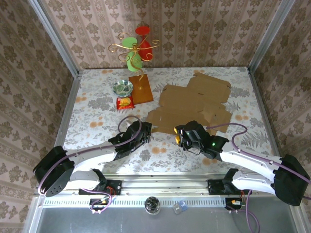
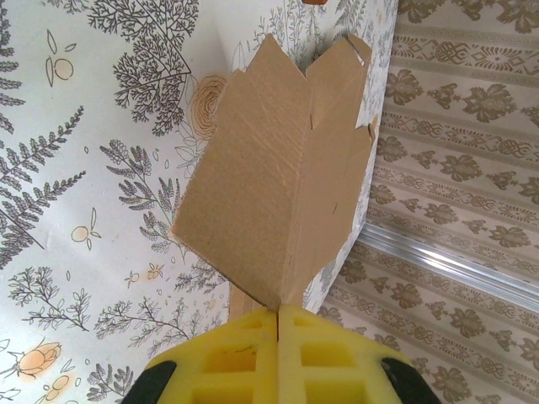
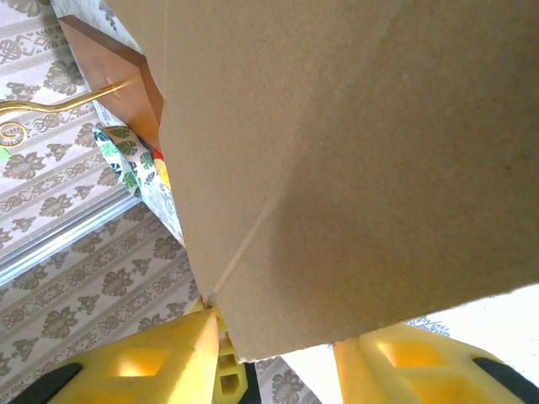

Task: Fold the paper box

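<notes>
The paper box point(image 1: 194, 104) is a flat brown cardboard blank lying unfolded on the floral table, right of centre. My left gripper point(image 1: 148, 130) is at its near left corner. In the left wrist view its yellow fingers point(image 2: 244, 353) are pressed together on that corner of the cardboard point(image 2: 286, 168), which rises above the table. My right gripper point(image 1: 179, 133) is at the blank's near edge. In the right wrist view its jaws stand apart with the cardboard's edge point(image 3: 354, 151) between them. The left finger point(image 3: 168, 353) touches the board, and a gap shows beside the right one.
A wooden base point(image 1: 140, 87) with a golden wire stand and coloured ornaments stands at the back left of the blank. Beside it are a small patterned bowl point(image 1: 123, 88) and a red packet point(image 1: 125, 102). Wallpapered walls close in the table on three sides.
</notes>
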